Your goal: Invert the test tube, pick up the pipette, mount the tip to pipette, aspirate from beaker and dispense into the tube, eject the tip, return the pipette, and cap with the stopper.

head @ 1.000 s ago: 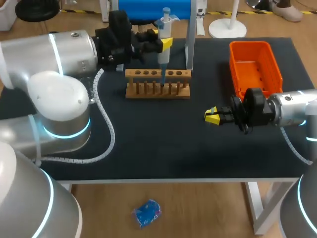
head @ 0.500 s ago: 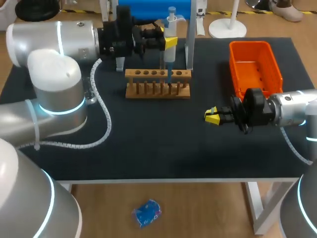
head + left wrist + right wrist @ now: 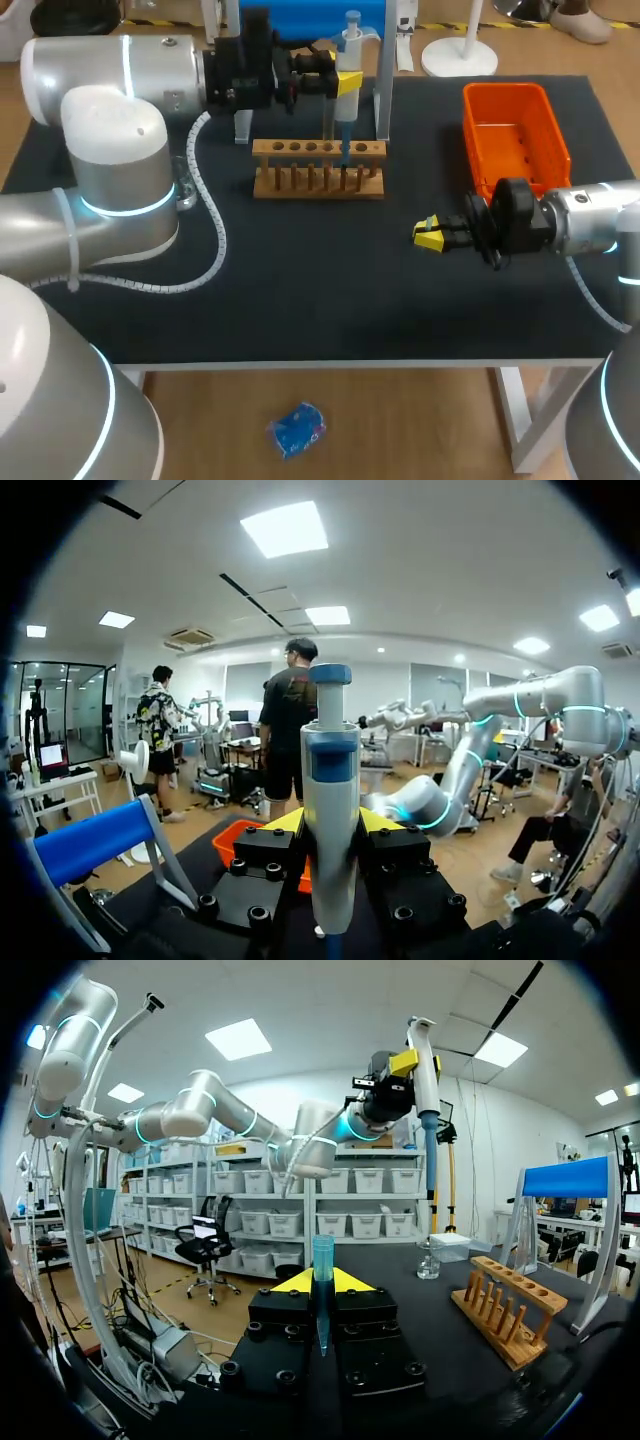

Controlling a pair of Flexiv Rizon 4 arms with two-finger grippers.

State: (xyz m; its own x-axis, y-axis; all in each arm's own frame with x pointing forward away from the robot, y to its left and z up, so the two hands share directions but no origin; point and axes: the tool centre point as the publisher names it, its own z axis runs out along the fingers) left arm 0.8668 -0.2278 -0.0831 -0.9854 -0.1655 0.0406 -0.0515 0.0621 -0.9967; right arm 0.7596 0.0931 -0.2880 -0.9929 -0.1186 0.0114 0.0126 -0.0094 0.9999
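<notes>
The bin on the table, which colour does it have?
The bin is orange; the head view shows it best.

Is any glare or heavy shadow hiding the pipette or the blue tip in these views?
Head view: even light, no glare on the dark table, pipette clear in the left gripper. Left wrist view: bright ceiling lights overhead, pipette evenly lit. Right wrist view: bright lights too, blue tip plain in the right gripper.

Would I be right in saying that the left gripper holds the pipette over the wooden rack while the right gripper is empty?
Not quite: the right gripper is shut on a blue tip, as the right wrist view shows. The rest stands.
</notes>
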